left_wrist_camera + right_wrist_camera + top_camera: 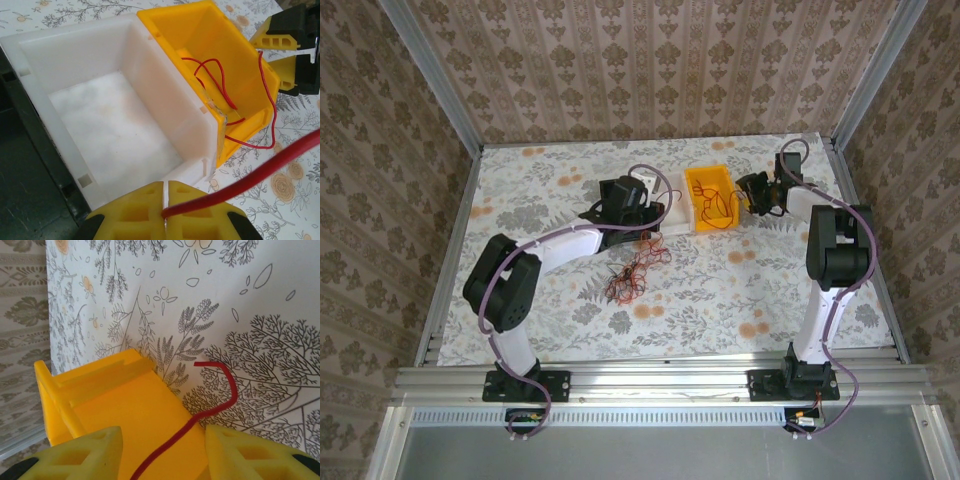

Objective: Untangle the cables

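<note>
Top view: the tangle (635, 270) of red cables lies on the table (520, 200), at 6 o'clock from the left gripper (625, 200), which hangs by the white bin (678, 222). The yellow bin (689, 195) is at the white one's 3 o'clock with a few wires in it, and the right gripper (757, 190) is at its 3 o'clock.

Left wrist: left gripper (165, 200) is clamped on one wire (250, 180) running off toward 2 o'clock. I'd guess it's on the pull-one-strand-free step. Next it needs a lift clear of the tangle without dragging the rest.

Right wrist: right gripper (162, 450) is spread, and a loose wire (220, 395) passes between the fingers untouched.

No readable labels anywhere.
</note>
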Robot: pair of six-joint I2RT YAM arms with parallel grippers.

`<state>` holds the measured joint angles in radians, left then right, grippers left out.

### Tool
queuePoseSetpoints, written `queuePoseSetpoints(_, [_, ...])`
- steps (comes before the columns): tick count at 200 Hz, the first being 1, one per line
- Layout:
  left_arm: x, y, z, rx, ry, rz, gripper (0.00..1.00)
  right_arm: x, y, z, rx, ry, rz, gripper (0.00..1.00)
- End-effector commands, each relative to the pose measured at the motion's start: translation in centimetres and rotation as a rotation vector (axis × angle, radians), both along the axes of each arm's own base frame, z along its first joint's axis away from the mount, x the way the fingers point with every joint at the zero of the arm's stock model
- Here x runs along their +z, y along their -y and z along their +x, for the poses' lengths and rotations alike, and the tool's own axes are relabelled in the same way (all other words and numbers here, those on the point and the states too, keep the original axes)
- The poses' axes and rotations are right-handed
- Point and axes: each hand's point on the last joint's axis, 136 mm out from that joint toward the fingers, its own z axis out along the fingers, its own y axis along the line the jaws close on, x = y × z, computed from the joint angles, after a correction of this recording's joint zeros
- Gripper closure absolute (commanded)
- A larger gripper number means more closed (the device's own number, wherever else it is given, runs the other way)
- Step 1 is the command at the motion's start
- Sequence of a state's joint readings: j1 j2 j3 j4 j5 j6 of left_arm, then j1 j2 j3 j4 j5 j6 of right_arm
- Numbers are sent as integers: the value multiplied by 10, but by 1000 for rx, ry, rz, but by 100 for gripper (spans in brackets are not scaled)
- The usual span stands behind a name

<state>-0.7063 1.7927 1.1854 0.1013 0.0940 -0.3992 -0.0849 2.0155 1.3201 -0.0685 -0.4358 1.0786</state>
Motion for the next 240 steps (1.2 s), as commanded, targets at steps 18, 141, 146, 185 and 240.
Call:
queuePoseSetpoints(18, [9,9,3,-34,14,-6,100,5,-3,18,-15,58,39,54])
queuePoseSetpoints(141, [6,13,2,-41,8,-2,100,13,-3,20,-44,120,58,93])
queuePoseSetpoints(146, [6,13,2,-41,10,-3,100,17,-3,18,-43,128,49,93])
queuePoseSetpoints(185, [7,14,-1,-44,17,-5,100,56,-7,2,26,210,-109,94])
queuePoseSetpoints(240, [5,13,-3,-36,18,-10,100,87,-47,-7,160,349,-223,95])
